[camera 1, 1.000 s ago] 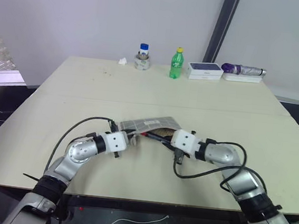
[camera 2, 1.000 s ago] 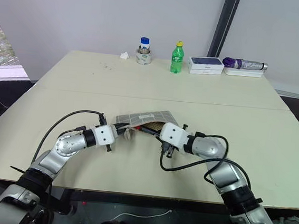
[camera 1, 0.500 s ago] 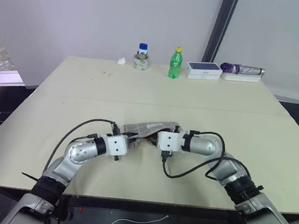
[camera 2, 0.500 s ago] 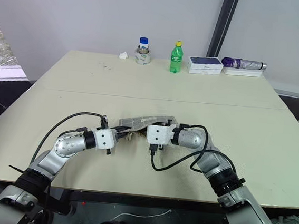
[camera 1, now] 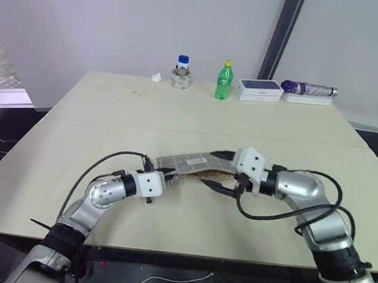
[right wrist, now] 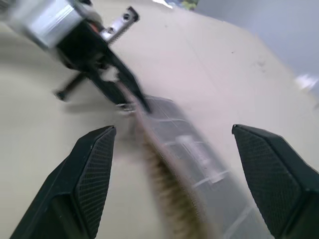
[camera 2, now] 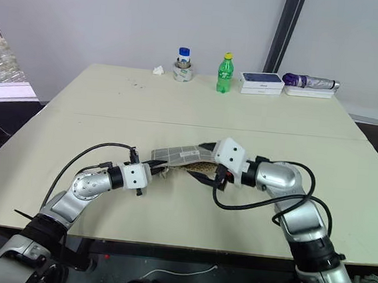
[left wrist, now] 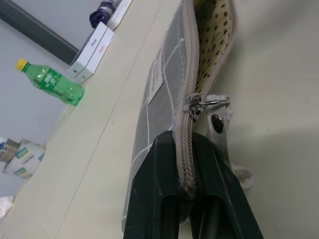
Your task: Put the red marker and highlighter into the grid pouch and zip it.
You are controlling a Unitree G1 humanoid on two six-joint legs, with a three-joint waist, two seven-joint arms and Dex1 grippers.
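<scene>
Grey grid pouch (camera 1: 190, 162) lies mid-surface, a bit nearer the front edge, mouth gaping, dotted lining showing. Left gripper (left wrist: 187, 164) clamped on the pouch's zipper end, just behind the zipper pull (left wrist: 195, 106); pull sits at the left end, so the zip is not yet run. Right gripper (right wrist: 169, 184) jaws wide, nothing held, hovering over the right, open part of the pouch. Red marker and highlighter: can't see either on the surface or in the mouth, likely inside already, can't confirm.

Judgement: next is the zip.

Risks:
- pull tab is small and has a fabric strap hanging off it, so the right gripper may pinch cloth instead or miss it
- left grip sits very close to the pull, so the two grippers could collide going for it
- if the left grip slips, the pouch drags along the surface and the zip won't close
- a pen poking out at the mouth would jam the slider
</scene>
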